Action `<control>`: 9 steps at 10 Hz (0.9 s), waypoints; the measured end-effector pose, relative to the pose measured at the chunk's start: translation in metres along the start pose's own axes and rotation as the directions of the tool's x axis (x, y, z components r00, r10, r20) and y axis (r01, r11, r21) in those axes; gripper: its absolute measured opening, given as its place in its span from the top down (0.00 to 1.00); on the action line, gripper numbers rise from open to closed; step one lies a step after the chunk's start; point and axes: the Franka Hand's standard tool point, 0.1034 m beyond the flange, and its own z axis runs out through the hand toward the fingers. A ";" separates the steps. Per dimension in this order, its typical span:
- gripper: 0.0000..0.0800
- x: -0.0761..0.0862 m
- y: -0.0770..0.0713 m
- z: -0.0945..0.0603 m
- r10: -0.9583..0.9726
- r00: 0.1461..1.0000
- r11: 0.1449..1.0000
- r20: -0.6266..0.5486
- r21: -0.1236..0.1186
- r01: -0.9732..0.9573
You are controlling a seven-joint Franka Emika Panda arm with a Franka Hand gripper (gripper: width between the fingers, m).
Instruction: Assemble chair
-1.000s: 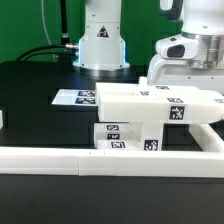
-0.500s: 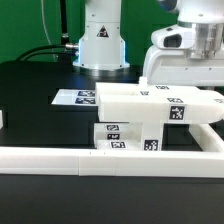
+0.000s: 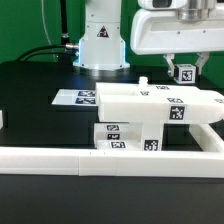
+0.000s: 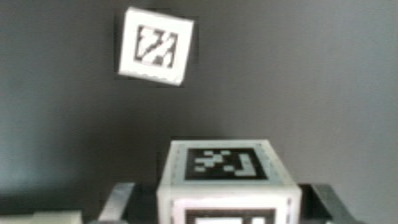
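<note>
One post [image 3: 184,75] is up in the air, pinched in the gripper [image 3: 184,66], tag facing the camera. It hangs over the table behind the slab [image 3: 150,100] at the exterior view's right. At the wrist, that post [image 4: 222,170] looms large with a finger [image 4: 119,200] pressed to each side. Beneath it is the dark table [image 3: 30,100], and a tagged white piece [image 4: 157,45] lies well apart, too blurred to identify. Down on the table, the slab lies flat across the tagged panels [image 3: 125,138], with a small peg [image 3: 143,82] standing on top. Behind the slab's end at the exterior view's left is the marker board [image 3: 73,97]. Along the front runs the border rail [image 3: 100,160].
</note>
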 end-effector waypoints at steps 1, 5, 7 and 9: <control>0.65 -0.004 -0.004 0.004 0.003 1.000 1.000 0.005 -0.001 -0.003; 0.65 0.010 0.015 0.004 -0.090 0.996 0.996 -0.004 -0.009 0.090; 0.65 0.033 0.029 -0.024 -0.094 0.995 0.996 0.017 0.008 0.094; 0.65 0.061 0.053 -0.043 -0.129 0.991 0.991 0.023 0.017 0.129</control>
